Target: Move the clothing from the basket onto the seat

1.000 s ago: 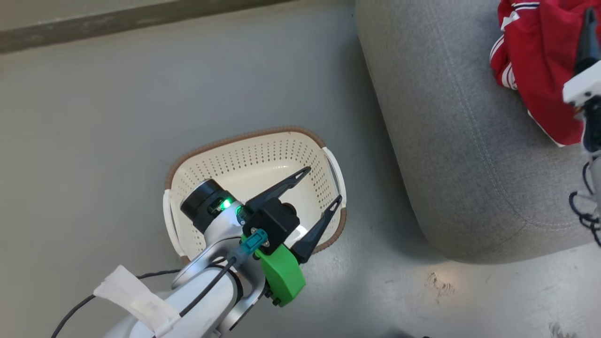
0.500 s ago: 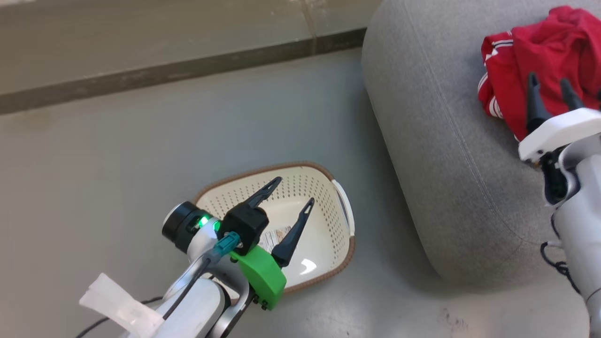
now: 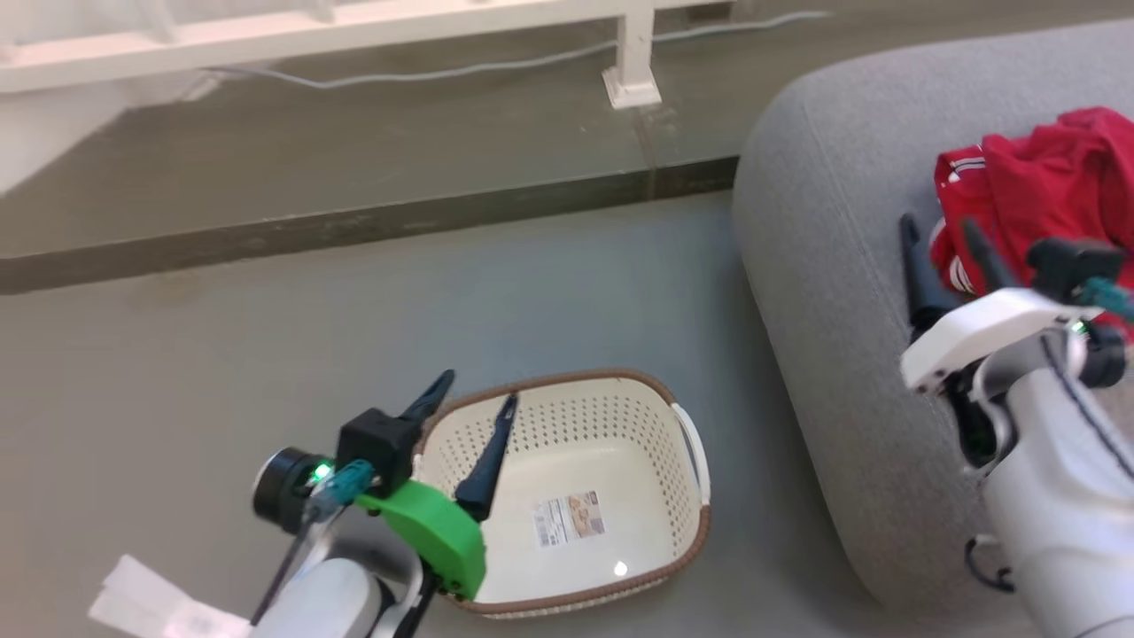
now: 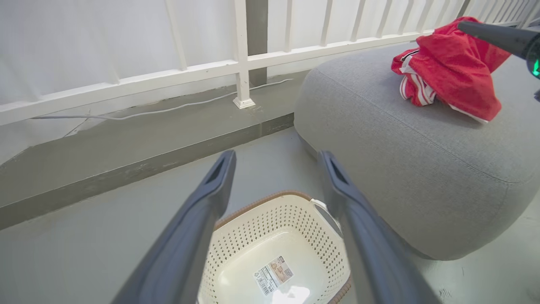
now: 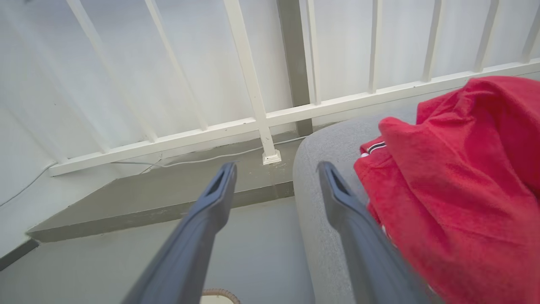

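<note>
The red clothing (image 3: 1041, 190) with white stripes lies bunched on the grey seat (image 3: 842, 292), also seen as clothing (image 4: 447, 71) on the seat (image 4: 422, 160) and clothing (image 5: 460, 177) on the seat (image 5: 320, 236). The cream basket (image 3: 656, 425) stands on the floor with just a label sticker (image 3: 570, 518) inside; the left wrist view shows the basket (image 4: 261, 223) below my fingers. My left gripper (image 3: 474, 394) hangs open over the basket's left rim, holding nothing. My right gripper (image 3: 943, 235) is open above the seat, just left of the clothing.
A white railing (image 3: 354, 31) with a post foot (image 3: 631, 89) runs along the back on a raised ledge (image 3: 354, 226). A pale cable (image 3: 425, 71) lies on that ledge. Grey floor (image 3: 221, 372) stretches left of the basket.
The head view has tilted up, bringing the railing into view. My right gripper has drawn back left off the clothing. My left gripper has shifted from the basket's middle toward its left rim.
</note>
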